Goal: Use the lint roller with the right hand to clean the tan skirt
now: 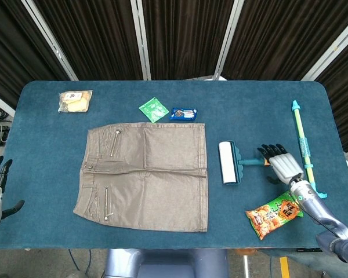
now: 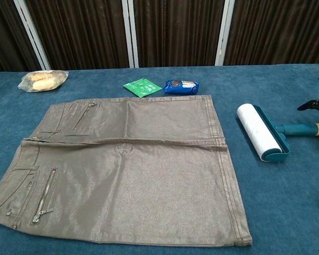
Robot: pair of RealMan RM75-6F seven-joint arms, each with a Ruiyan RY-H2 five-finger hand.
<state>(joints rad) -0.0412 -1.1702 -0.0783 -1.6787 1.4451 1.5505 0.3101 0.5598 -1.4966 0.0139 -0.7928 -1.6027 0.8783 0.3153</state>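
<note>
Teal-framed lint roller (image 1: 229, 163), white roll clean, lies beside the right robot hand (image 1: 283, 165), fingers spread, grasping nothing.

Around one tan skirt (image 1: 144, 175) lie one lint roller (image 1: 231, 163), four snack packets (image 1: 75, 101) (image 1: 154, 109) (image 1: 183, 113) (image 1: 275, 212), and one teal stick (image 1: 301, 145).

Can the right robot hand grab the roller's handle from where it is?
Probably yes. The right robot hand hovers open just over the roller handle's end, and nothing lies between them; the snack bag sits nearer the table's front edge.
</note>
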